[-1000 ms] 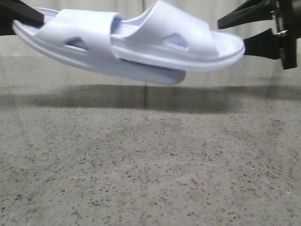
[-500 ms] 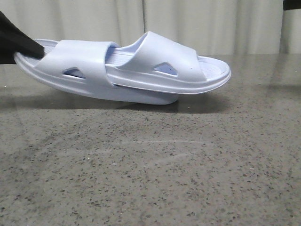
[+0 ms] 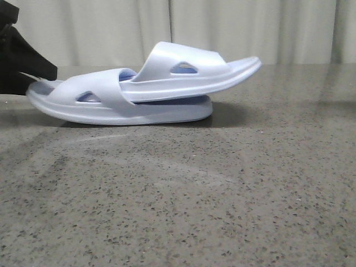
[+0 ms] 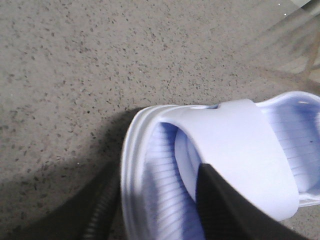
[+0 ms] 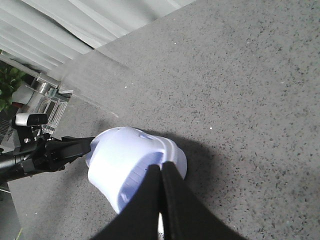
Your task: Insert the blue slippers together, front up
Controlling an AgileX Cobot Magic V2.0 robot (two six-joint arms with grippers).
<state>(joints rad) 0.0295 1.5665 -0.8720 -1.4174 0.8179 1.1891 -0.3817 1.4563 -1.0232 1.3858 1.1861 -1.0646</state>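
Note:
The two blue slippers lie nested on the speckled table (image 3: 233, 189). The lower slipper (image 3: 111, 108) lies flat. The upper slipper (image 3: 189, 75) is pushed under the lower one's strap, and its free end tilts up to the right. My left gripper (image 3: 34, 78) is at the lower slipper's left end. In the left wrist view (image 4: 157, 172) one finger lies outside the sole's rim and the other on the ribbed insole (image 4: 165, 200). My right gripper (image 5: 161, 167) is shut and empty, above the slippers (image 5: 120, 165); it is out of the front view.
A pale curtain (image 3: 233, 28) hangs behind the table's far edge. The right wrist view shows my left arm (image 5: 45, 152), with a clear box (image 5: 47, 105) and a plant (image 5: 7, 82) beyond the table's edge.
The nested slippers came down from mid-air onto the table. The right gripper let go and left the front view. The upper slipper's right end tipped upward.

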